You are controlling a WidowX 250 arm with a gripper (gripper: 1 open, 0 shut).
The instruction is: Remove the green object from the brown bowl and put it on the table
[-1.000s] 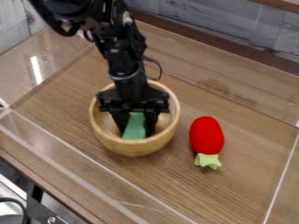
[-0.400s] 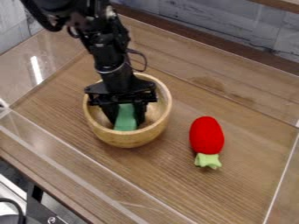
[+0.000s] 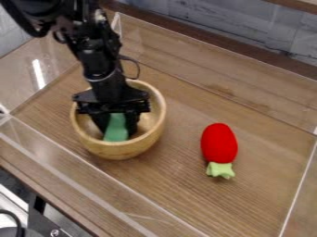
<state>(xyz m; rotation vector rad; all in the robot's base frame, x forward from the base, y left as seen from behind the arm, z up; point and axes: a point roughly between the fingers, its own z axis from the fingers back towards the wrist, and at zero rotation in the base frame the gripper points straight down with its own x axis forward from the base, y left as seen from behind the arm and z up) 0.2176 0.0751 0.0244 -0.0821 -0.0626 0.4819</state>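
"Camera view: where is the green object (image 3: 117, 128)?"

"It is inside the brown bowl (image 3: 103, 148), upright or leaning, I cannot tell which. The bowl stands near the left edge of the table (image 3: 223, 83)."

"And the jaws of the gripper (image 3: 114, 109)?"

"They are partly open, with the green object between them. Whether they grip it firmly, I cannot tell."

"What is nearer to the right edge?"

"One red toy (image 3: 220, 143), lying apart from the bowl."

green object (image 3: 117, 128) upright inside the round tan bowl (image 3: 154, 132) on brown table (image 3: 170, 190)
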